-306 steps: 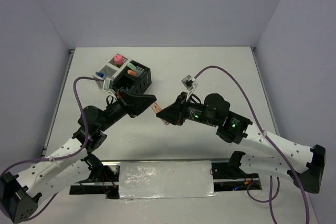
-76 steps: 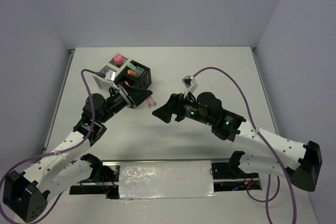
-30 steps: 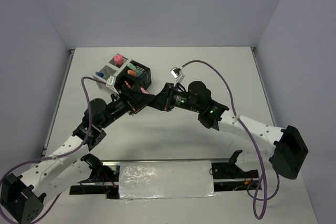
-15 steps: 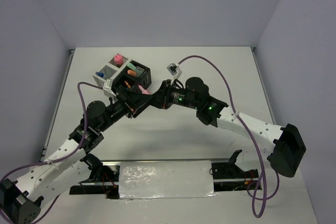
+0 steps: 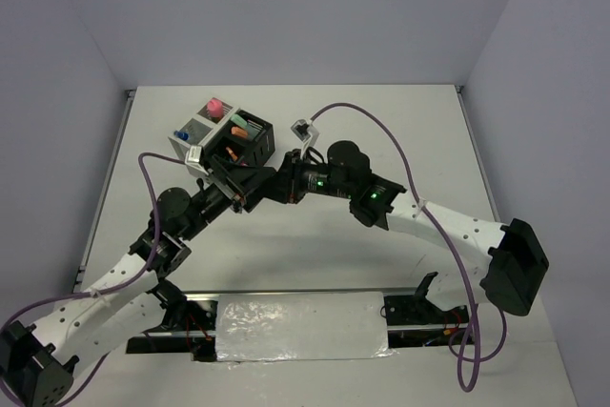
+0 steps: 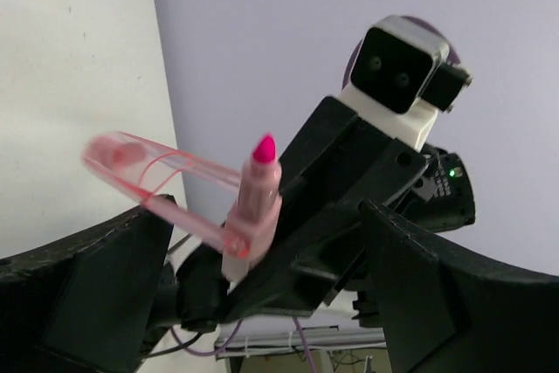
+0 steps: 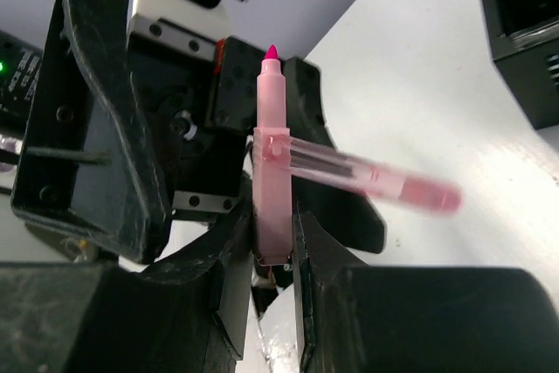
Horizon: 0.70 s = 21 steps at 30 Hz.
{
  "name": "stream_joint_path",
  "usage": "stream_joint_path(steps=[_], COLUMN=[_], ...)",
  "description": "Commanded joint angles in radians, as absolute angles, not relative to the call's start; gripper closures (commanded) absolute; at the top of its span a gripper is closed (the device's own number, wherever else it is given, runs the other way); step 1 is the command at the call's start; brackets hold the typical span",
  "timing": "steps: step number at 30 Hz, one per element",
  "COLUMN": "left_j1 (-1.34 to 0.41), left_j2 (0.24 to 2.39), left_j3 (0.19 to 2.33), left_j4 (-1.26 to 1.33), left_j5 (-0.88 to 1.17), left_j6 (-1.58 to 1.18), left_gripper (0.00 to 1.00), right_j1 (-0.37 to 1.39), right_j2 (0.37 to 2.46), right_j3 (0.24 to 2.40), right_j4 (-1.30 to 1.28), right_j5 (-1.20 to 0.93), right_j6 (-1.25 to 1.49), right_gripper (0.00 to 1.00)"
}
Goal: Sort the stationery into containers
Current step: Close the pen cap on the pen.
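Pink marker (image 7: 272,183) between right fingers (image 7: 229,296)

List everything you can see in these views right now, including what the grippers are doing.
Mesh bins: four, two black and two white, clustered at far left.
Pink-capped bottle: one, pink, in the far white bin.
Markers: two, orange and green, in a black bin.
Blue-capped pen: one, in the leftmost white bin.
Pink marker: one, uncapped, held upright between the arms.
Clear pink cap: one, blurred, lying across the marker's barrel.
Table: one, white.
Left gripper: black, open around the marker.
Right gripper: black, shut on the pink marker.
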<state>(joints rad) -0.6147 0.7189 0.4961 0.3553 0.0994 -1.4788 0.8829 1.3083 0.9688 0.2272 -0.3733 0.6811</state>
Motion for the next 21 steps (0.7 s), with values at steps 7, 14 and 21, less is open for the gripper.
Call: stream_joint_path(steps=[7, 14, 21], left_j1=[-0.62, -0.62, -0.618], left_j2=[0.723, 0.647, 0.652], left_j3=[0.551, 0.627, 0.632], left_j4=[0.407, 0.226, 0.259], left_j5=[0.012, -0.115, -0.114], left_j6=[-1.418, -1.27, -1.218], left_gripper=[0.01, 0.04, 0.09], right_j1=[0.905, 0.905, 0.905], right_j2=[1.255, 1.204, 1.192], right_j3=[0.976, 0.963, 0.928], right_j4=[0.316, 0.207, 0.232], right_j5=[-0.433, -0.376, -0.393], right_j6=[0.71, 0.696, 0.727], right_gripper=[1.0, 1.0, 1.0])
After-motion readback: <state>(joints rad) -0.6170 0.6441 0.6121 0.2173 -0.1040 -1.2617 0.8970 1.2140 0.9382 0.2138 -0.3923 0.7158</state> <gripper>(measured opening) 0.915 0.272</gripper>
